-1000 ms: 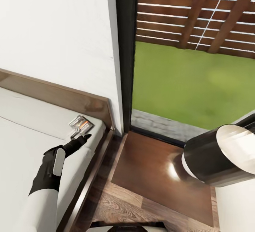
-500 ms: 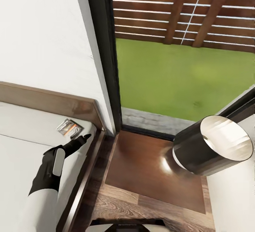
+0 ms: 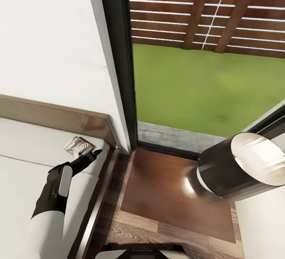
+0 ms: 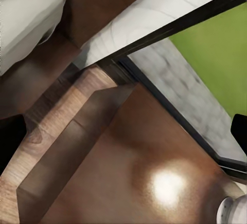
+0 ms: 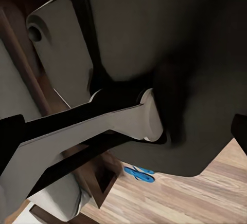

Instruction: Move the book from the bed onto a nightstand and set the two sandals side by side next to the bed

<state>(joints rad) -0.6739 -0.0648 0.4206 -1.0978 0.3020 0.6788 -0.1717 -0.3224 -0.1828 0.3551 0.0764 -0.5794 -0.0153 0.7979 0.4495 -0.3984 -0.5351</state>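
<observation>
Bed (image 3: 23, 164) fills the lower left, headboard against the white wall. Nightstand (image 3: 166, 187) sits just beside it under the window, black-shaded lamp on its glossy top; likely the drop spot. Book (image 3: 78, 145) lies flat at the mattress corner by the headboard. Left pincer (image 3: 92, 155) hangs above the gap between bed and nightstand, well clear of the book; fingers apart or together, cannot tell. Blue sandals (image 5: 139, 173) lie on plank floor.

A white wall (image 3: 51, 45) meets a dark window frame (image 3: 118, 61). Outside, green grass (image 3: 206, 84) runs to a brown slatted fence (image 3: 206, 9). Wood-plank floor (image 3: 158, 235) lies below.
</observation>
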